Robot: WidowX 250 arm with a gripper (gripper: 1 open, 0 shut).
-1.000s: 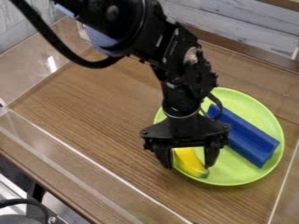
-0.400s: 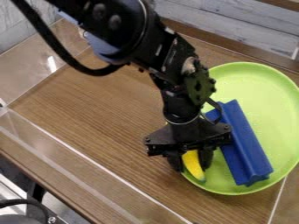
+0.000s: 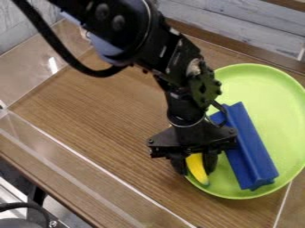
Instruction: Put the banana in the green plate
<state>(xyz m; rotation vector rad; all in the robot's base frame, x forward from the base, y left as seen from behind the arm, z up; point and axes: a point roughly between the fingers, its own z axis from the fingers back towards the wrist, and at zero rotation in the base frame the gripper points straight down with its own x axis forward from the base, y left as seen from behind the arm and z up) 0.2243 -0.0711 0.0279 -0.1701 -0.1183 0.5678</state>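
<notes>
Keep black, jointed gripper closed around small, smooth, yellow plastic banana, near the front rim inside round, lime-green plate. Before releasing, confirm full support beneath; then open gently, avoiding contact with long, ridged, dark-blue block just beyond.

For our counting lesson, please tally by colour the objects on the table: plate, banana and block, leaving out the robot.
Green: 1, the plate
Yellow: 1, the banana
Blue: 1, the block
Total: 3
</notes>
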